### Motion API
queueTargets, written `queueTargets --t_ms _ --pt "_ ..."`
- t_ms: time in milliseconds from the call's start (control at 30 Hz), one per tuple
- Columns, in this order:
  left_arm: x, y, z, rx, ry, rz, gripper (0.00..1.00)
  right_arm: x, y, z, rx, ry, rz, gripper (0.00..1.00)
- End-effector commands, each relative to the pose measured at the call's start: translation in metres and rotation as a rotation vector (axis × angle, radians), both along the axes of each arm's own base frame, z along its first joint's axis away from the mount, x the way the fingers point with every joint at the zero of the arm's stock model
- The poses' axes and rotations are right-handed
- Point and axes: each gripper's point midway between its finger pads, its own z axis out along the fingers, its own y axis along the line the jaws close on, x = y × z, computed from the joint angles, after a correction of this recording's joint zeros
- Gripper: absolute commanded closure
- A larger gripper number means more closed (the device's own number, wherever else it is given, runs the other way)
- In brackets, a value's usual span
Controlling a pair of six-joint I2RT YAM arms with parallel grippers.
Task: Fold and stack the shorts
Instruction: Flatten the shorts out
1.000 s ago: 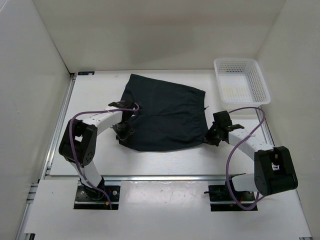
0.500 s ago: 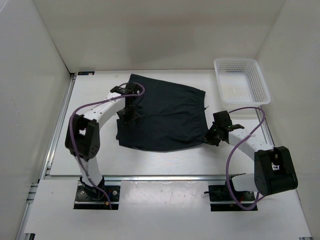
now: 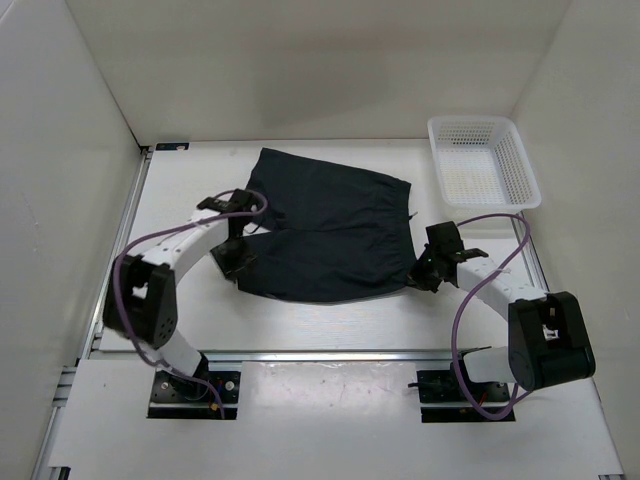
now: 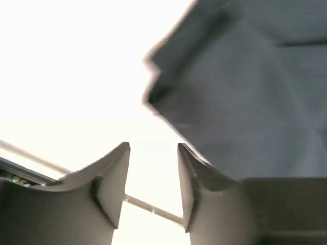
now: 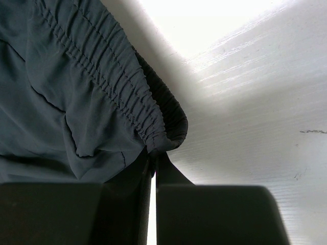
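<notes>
Dark navy shorts (image 3: 330,230) lie spread on the white table in the top view. My left gripper (image 3: 232,258) is at the shorts' near-left hem. In the left wrist view it (image 4: 153,168) is open and empty, with the blurred shorts (image 4: 245,92) above and to the right. My right gripper (image 3: 424,272) is at the shorts' near-right corner. In the right wrist view it (image 5: 154,158) is shut on the gathered elastic waistband (image 5: 127,102).
A white mesh basket (image 3: 484,160) stands at the back right corner. White walls enclose the table on the left, back and right. A metal rail (image 3: 110,270) runs along the table's left edge.
My left arm swung up over the shorts' left side, then came back toward me and left to the near-left hem. The shorts' left edge has shifted. The right arm has not moved.
</notes>
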Motion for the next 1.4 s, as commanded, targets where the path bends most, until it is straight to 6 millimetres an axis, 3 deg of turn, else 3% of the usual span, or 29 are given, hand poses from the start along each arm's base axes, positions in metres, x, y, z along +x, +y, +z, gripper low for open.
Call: queueTargets --t_ms 0,167,433,733,1033,1200,1267,1333,1367 --pt "-0.012 0.012 -0.003 -0.058 -0.044 0.066 0.44 0.004 0.002 0.004 0.006 -0.004 0.021 1.00" --pt "0.002 0.017 -0.017 -0.086 -0.064 0.066 0.41 0.007 0.002 0.004 0.006 -0.004 0.021 1.00" --pt "0.030 0.001 -0.017 -0.129 -0.073 -0.014 0.52 0.004 0.002 0.004 0.006 -0.004 0.021 1.00" --pt "0.035 -0.001 -0.010 -0.140 -0.092 -0.036 0.90 0.004 0.002 0.004 0.006 -0.004 0.021 1.00" --pt "0.042 -0.005 0.004 -0.162 -0.137 -0.040 0.90 0.004 0.002 0.004 0.006 -0.004 0.021 1.00" --pt "0.061 -0.008 0.024 -0.164 -0.188 -0.052 0.90 0.004 0.002 0.004 0.006 -0.004 0.021 1.00" --pt "0.065 -0.011 0.020 -0.162 -0.154 -0.061 0.90 0.004 0.002 0.004 0.006 -0.004 0.021 1.00" --pt "0.077 -0.014 0.028 -0.159 -0.151 -0.070 0.90 0.004 0.002 0.004 0.006 -0.004 0.021 1.00" --pt "0.080 -0.015 0.019 -0.148 -0.114 -0.078 0.90 0.004 0.002 0.004 0.006 -0.004 0.021 1.00"
